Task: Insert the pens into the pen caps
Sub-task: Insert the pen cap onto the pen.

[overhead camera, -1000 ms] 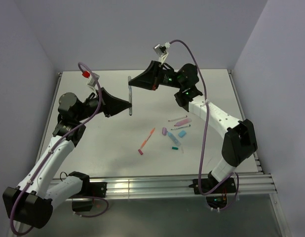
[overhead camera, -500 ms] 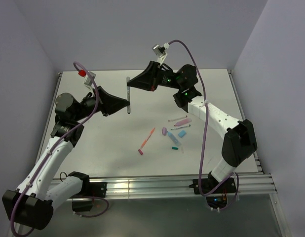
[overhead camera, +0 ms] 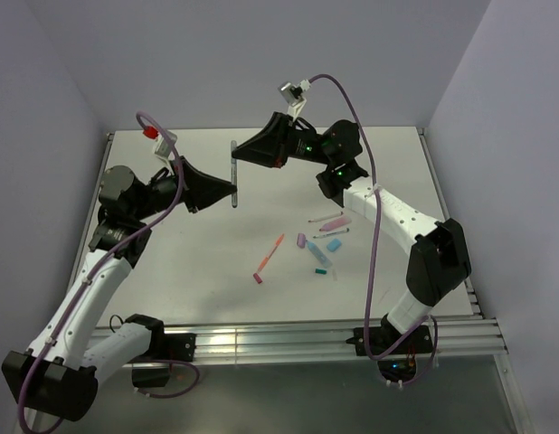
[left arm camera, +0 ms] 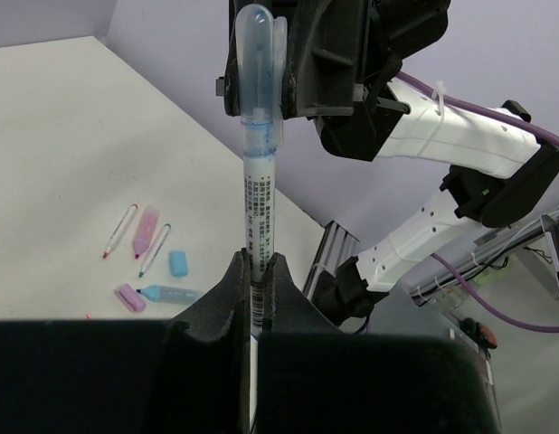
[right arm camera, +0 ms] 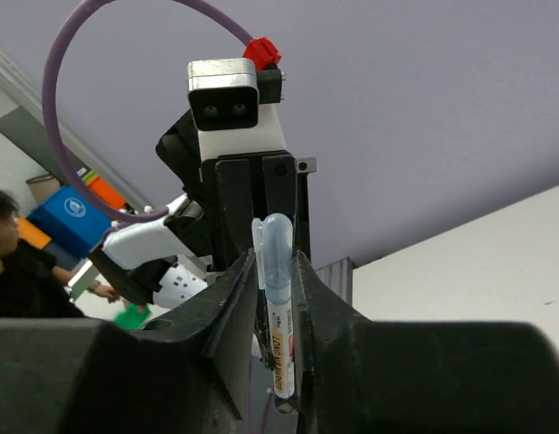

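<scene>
Two robot arms meet in mid-air, well above a white table (overhead camera: 171, 262), w/ one pen (left arm camera: 260, 208) shared btwn them. The left jaws are clamped shut on the lower part of the pen's white printed barrel. The pen stands upright, its long axis running straight up out of these jaws.

A clear bluish pen cap (left arm camera: 259, 54) sits over the pen's top end, in line w/ the barrel. It looks fully or almost fully pushed on. The right jaws reach in from the far side and flank the cap, one on each side, directly above the left jaws. In the right wrist view the cap lies very close btwn them, but it is not possible to tell whether they press it or stand just clear.

The key relation is that cap, pen and both sets of jaws share one vertical line. A last push would prob. have to run straight down that line. A release by the right jaws should go sideways, away from it, so the cap isn't dragged off.

Far below both jaws, toward the right arm's side, lie spare items on the table, incl. an orange pen (overhead camera: 269, 259), a lilac cap (overhead camera: 300, 241) and a light blue cap (overhead camera: 334, 244).
</scene>
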`<state>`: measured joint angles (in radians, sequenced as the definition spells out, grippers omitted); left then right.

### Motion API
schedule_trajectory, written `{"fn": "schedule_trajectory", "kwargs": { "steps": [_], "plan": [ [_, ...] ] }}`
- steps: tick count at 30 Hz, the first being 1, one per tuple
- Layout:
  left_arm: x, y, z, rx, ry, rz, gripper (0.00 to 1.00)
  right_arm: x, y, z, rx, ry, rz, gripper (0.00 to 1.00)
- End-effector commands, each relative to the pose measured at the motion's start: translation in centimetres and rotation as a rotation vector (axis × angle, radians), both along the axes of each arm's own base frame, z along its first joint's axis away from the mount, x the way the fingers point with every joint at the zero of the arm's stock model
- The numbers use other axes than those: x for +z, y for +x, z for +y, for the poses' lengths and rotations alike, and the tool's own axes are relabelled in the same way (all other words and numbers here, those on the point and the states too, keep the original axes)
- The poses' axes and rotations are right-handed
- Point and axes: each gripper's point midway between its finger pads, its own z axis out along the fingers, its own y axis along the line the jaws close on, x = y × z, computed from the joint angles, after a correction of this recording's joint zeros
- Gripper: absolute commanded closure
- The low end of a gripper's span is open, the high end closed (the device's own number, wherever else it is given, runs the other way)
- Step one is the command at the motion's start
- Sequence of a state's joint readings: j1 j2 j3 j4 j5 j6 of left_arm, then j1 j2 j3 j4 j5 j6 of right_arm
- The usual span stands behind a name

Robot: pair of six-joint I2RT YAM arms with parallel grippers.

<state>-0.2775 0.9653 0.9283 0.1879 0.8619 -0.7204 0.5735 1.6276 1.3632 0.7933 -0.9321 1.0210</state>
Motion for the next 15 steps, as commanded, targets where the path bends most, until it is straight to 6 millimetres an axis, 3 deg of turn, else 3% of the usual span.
{"fn": "schedule_trajectory", "kwargs": {
  "steps": [1, 7, 15],
  "plan": [
    [3.8, -0.4, 0.8, 0.049, -0.001, -0.184, 1.00, 1.0, -1.4, -0.1, 0.055, -0.005, -0.031, 0.71],
    [3.2, -1.3, 0.6, 0.004, 0.001, -0.174, 1.00, 1.7, -0.4, -1.1, 0.027, 0.002, -0.048, 0.53],
    [2.4, -2.7, -0.2, -0.115, -0.024, -0.122, 1.00, 4.0, -1.8, -1.8, 0.069, 0.009, -0.160, 0.35]
  ]
}}
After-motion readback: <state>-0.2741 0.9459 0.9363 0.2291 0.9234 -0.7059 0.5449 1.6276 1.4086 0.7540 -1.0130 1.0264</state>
